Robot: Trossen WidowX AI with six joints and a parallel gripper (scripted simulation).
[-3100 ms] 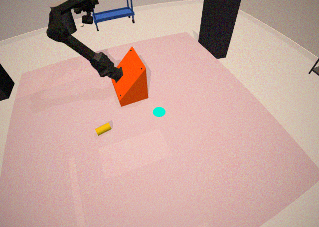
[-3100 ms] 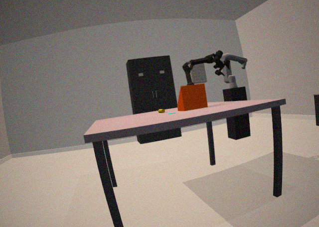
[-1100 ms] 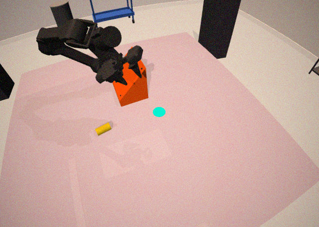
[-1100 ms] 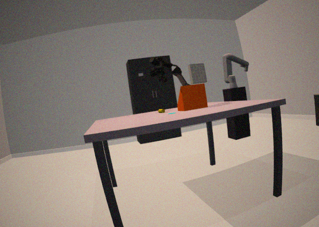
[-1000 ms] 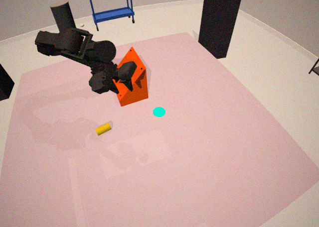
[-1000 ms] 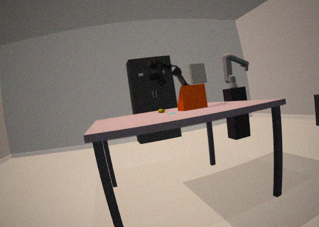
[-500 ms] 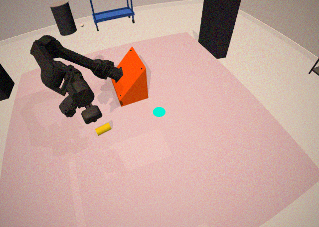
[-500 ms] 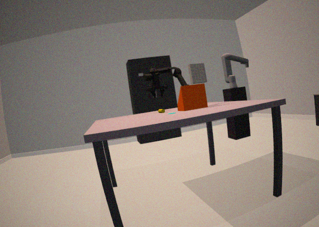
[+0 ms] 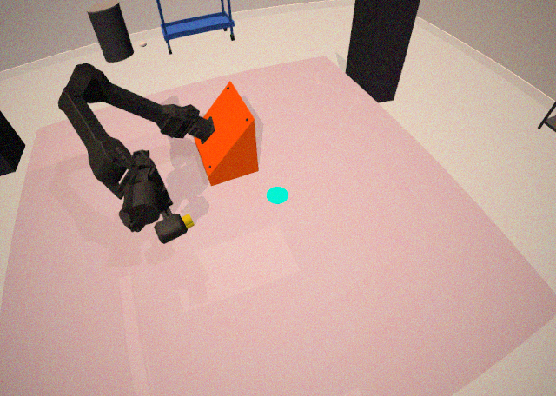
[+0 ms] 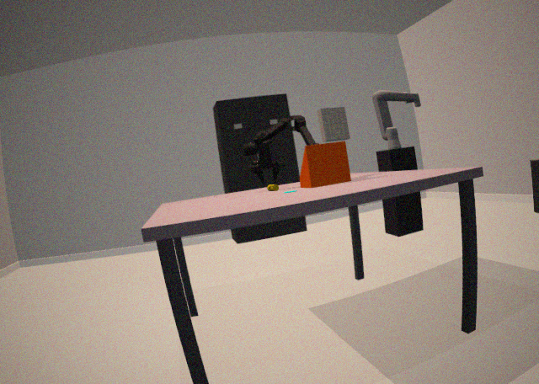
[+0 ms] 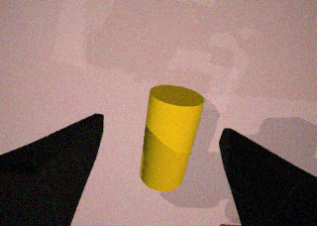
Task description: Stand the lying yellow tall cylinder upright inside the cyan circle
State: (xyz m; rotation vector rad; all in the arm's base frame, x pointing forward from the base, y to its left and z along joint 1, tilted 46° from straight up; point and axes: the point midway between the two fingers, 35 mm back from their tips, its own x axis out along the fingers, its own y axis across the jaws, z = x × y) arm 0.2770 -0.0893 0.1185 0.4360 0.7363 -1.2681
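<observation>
The yellow cylinder (image 9: 188,221) (image 10: 273,187) (image 11: 170,137) lies on its side on the pink table. In the top view the gripper hides most of it. My gripper (image 10: 269,180) (image 11: 164,130) is open and points down above the cylinder. In the wrist view the cylinder shows between the two separated fingertips, with a gap on each side, and neither finger touches it. The cyan circle (image 9: 277,195) (image 10: 290,191) is flat on the table, to the right of the cylinder in the top view, with nothing standing on it.
The orange wedge block (image 9: 228,122) (image 10: 326,164) carries the arm's base and stands behind the cyan circle in the top view. The pink table (image 9: 359,270) (image 10: 209,208) bears shadows of the arm. A black pedestal (image 9: 381,42) and a blue cart (image 9: 197,25) stand beyond the table.
</observation>
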